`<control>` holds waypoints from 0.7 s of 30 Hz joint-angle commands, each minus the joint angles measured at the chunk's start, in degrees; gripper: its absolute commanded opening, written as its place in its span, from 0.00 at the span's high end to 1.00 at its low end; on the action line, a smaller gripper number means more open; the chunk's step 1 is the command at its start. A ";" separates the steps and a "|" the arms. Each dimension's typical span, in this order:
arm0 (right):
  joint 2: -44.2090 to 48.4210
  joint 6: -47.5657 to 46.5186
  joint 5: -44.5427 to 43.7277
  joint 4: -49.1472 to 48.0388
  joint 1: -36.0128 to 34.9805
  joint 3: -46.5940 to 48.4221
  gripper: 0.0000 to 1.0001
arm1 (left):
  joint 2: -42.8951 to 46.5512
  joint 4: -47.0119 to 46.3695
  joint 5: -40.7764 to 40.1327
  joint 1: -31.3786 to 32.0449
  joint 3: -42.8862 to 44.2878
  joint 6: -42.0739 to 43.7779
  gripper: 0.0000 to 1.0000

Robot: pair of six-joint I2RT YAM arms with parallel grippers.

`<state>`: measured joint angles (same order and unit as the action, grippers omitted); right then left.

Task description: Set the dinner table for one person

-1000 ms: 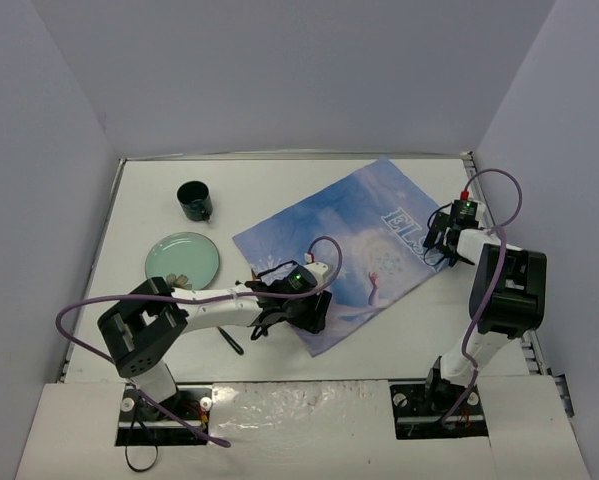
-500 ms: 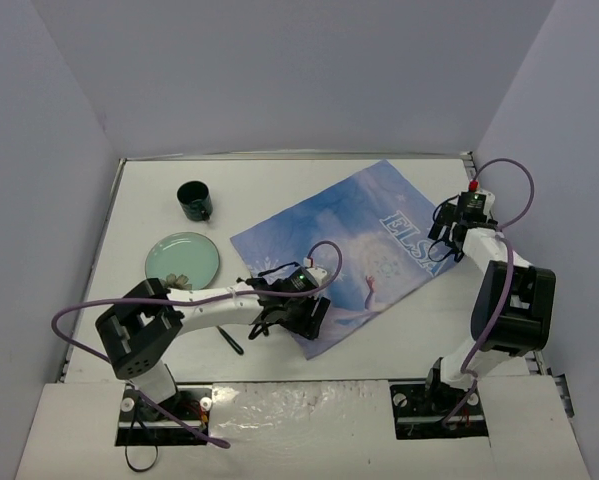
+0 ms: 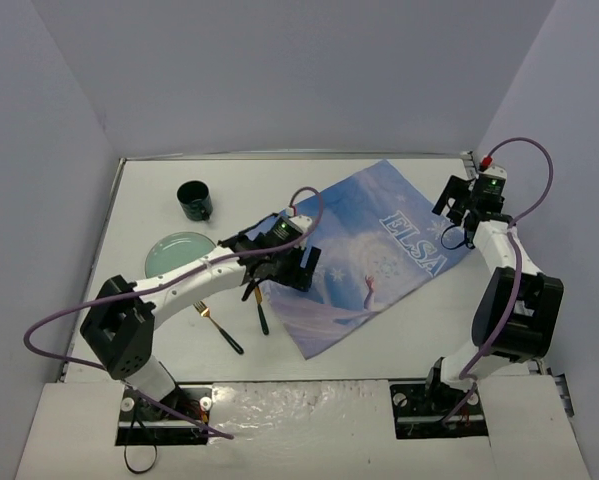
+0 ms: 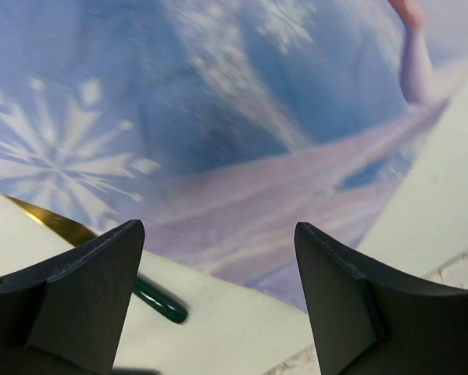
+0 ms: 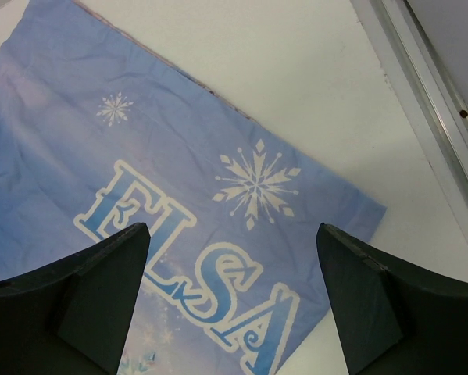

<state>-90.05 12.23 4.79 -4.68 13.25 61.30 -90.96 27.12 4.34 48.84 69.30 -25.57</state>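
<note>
One matte-white worktop (image 3: pixel 419 322) inside pale grey walls (image 3: pixel 279 80) held one Elsa cloth (image 3: pixel 369 240), one dark cup (image 3: pixel 194 201), one green plate (image 3: pixel 174 256) and two dark-handled utensils (image 3: pixel 263 320); both arms' jaws gaped empty.

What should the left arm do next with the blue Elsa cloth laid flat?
Probably move the open, empty left gripper toward the round pale-green plate: the blue printed cloth lies flat, the plate sits off it on the white tabletop.
</note>
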 commanded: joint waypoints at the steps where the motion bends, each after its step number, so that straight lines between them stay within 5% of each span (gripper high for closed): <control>1: -2.86 0.49 5.97 -6.88 3.32 -0.81 0.16 | -0.41 -6.44 1.07 -7.38 0.81 1.93 0.26; 21: -16.13 1.56 11.53 -18.60 11.29 -5.56 0.17 | -16.70 -15.44 6.22 -14.74 -2.81 -3.29 0.32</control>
<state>-105.63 13.91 16.41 -20.39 22.55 55.88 -106.93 11.83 10.29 34.74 68.85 -26.20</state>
